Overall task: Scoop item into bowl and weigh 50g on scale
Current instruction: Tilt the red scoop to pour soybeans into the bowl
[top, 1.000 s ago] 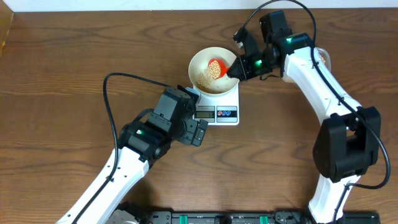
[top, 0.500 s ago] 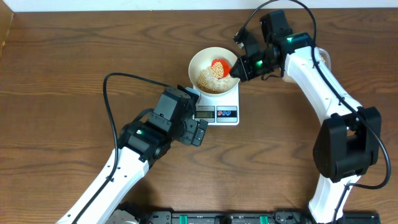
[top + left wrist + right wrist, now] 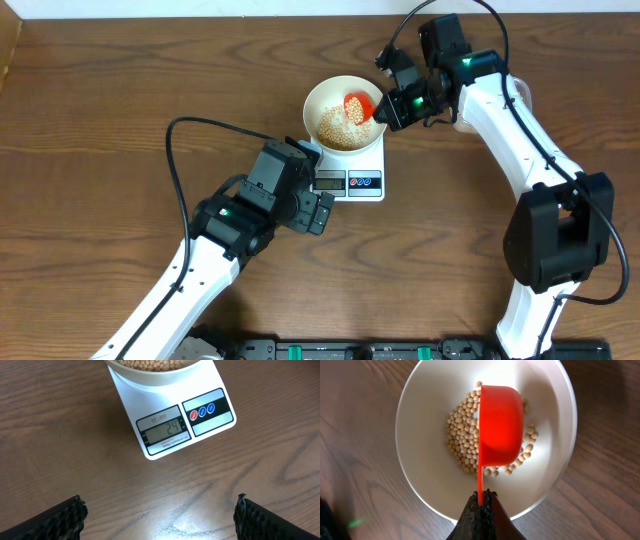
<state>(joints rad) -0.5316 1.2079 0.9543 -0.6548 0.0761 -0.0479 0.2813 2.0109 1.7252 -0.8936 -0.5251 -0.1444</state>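
Beans (image 3: pixel 462 435) in bowl (image 3: pixel 420 475) on SF-400 scale (image 3: pixel 130 395), display (image 3: pixel 165 432) reading 29; right jaws pinch red scoop (image 3: pixel 500 420), left jaws wide.

table (image 3: pixel 75 435): dark wood grain, slight sheen. scale (image 3: pixel 132 402): smooth white plastic. bowl (image 3: pixel 420 435): smooth, matt cream. scoop (image 3: pixel 500 420): glossy red plastic. beans (image 3: pixel 462 435): matt tan.

My left arm (image 3: pixel 190 270) reaching up from the near-left corner, elbow bent, my left hand (image 3: pixel 318 210) spread wide and empty, facing downward, my right arm (image 3: pixel 510 115) arching in from the near right, wrist turned leftward, my right hand (image 3: pixel 481 505) pinched tight on the red scoop (image 3: pixel 500 420) handle
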